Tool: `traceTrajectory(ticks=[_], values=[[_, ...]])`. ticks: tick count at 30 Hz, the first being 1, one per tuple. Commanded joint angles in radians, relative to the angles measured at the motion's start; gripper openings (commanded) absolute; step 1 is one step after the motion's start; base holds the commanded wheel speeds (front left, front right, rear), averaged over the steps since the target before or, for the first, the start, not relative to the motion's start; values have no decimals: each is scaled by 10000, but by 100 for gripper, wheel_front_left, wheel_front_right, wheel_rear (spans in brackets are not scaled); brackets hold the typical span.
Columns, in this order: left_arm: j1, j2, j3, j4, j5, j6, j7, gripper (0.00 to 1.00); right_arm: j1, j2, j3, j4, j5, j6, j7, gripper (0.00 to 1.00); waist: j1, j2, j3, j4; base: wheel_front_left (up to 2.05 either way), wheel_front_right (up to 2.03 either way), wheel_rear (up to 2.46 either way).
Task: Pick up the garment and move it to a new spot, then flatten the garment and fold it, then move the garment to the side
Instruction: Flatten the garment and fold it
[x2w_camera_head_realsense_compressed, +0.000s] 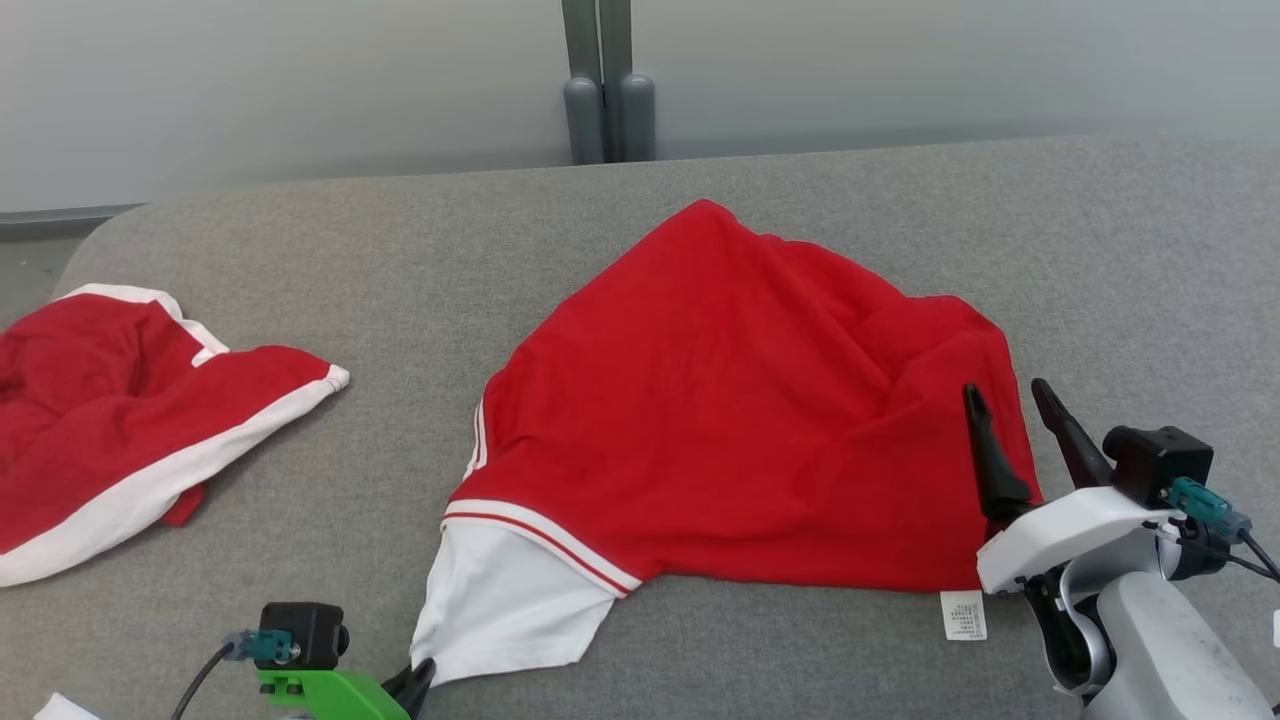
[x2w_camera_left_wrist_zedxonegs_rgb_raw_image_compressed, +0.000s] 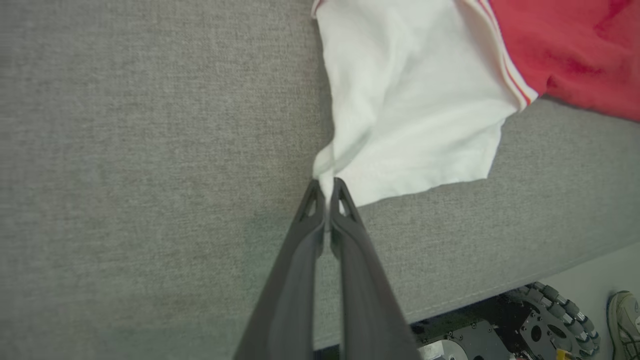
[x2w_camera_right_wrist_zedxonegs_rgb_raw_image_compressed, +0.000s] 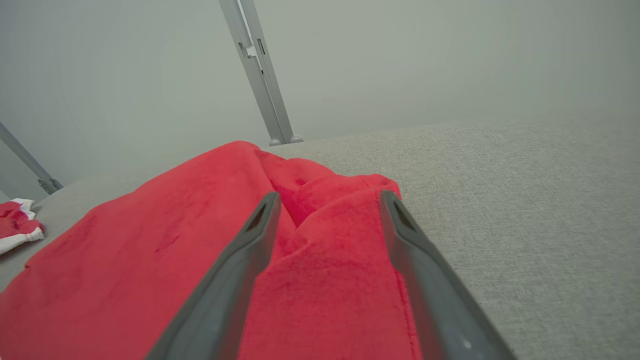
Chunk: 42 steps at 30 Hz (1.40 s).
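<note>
The garment (x2w_camera_head_realsense_compressed: 730, 410) is a red shirt with a white sleeve and red-white stripes, lying rumpled on the grey surface. Its white sleeve (x2w_camera_left_wrist_zedxonegs_rgb_raw_image_compressed: 410, 105) reaches toward the near edge. My left gripper (x2w_camera_left_wrist_zedxonegs_rgb_raw_image_compressed: 327, 192) is shut on the tip of that white sleeve, fingers pinching a bunched fold; in the head view it sits at the bottom edge (x2w_camera_head_realsense_compressed: 418, 682). My right gripper (x2w_camera_head_realsense_compressed: 1010, 400) stands open over the garment's right edge, and in the right wrist view its fingers straddle the red cloth (x2w_camera_right_wrist_zedxonegs_rgb_raw_image_compressed: 325, 240) without closing on it.
A second red and white garment (x2w_camera_head_realsense_compressed: 110, 420) lies at the far left of the grey padded surface (x2w_camera_head_realsense_compressed: 1100, 260). A grey post (x2w_camera_head_realsense_compressed: 607, 90) stands behind the far edge. The robot's wheeled base (x2w_camera_left_wrist_zedxonegs_rgb_raw_image_compressed: 540, 320) and a shoe (x2w_camera_left_wrist_zedxonegs_rgb_raw_image_compressed: 625, 320) show below the near edge.
</note>
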Motion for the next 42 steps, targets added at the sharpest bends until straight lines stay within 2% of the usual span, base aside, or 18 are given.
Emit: traceTrajectory(ticks=[1,3,7,12,15,21,31,35,42], values=[[193,61,-21,-19,-53,87,133,100,85,-29,-13,44,-76,5,35,100,0,0,-73,80,0,0,0],[305,-56,-98,1,-253,60,318,100,53,-23,3,87,-74,5,61,100,0,0,-99,91,0,0,0],[311,66,-63,147,-211,29,179,100,31,-55,44,122,-21,5,87,100,0,0,-134,53,0,0,0],[175,220,218,-7,65,199,-543,100,103,-74,49,108,-21,5,71,100,0,0,-212,-3,0,0,0],[31,247,471,-311,469,476,-1357,100,152,-54,52,45,-33,5,33,100,0,0,-273,-32,0,0,0],[-259,240,850,-720,1125,729,-3230,100,195,51,115,-242,-52,5,-39,100,0,0,-381,-120,0,0,0],[-409,-121,1507,-348,1755,1155,-6851,100,432,191,-203,-1098,-353,5,-91,100,0,0,-743,-445,0,0,0],[-289,-310,1647,-292,2000,1111,-7382,100,622,298,-310,-1563,-543,5,-90,100,0,0,-803,-540,0,0,0],[-150,-883,2006,-97,2472,835,-7479,100,912,317,-54,-1623,-661,5,-91,100,0,0,-845,-536,0,0,0]])
